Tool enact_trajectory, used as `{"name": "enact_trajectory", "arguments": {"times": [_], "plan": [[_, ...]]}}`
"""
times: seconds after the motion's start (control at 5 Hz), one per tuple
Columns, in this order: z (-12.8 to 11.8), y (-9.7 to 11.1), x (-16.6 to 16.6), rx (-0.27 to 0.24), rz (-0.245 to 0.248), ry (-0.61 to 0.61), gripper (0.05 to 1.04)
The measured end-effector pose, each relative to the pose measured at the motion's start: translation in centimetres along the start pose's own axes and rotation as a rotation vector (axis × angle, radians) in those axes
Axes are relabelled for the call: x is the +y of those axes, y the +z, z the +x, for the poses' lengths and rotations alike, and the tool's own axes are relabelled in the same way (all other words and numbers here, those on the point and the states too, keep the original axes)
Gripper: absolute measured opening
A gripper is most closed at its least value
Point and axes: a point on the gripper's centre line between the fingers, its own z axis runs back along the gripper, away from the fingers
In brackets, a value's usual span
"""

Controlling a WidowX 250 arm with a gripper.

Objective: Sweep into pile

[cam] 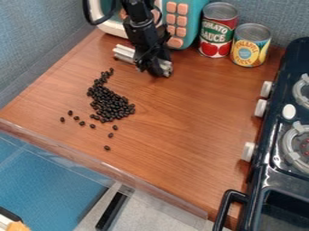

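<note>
Small black round beans [109, 103] lie on the brown wooden desk [187, 122], out in front of the white-and-teal toy microwave [194, 20]. Closer to the microwave, a pale ribbed bar [124, 53], seemingly pinched crosswise by black fingers [156, 66], runs roughly along its front.

Bright, even light, pale sheen on the wooden counter [187, 122], glints on the black stove [273, 173]
</note>
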Motion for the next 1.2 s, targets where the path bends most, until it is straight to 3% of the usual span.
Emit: {"name": "enact_trajectory", "arguments": {"times": [0.8,1.2], "plan": [[0.6,2.3,2.8,0.055,-0.011,0.249,0.390],[0.9,2.4,4.9,0.041,0.017,0.271,0.390]]}}
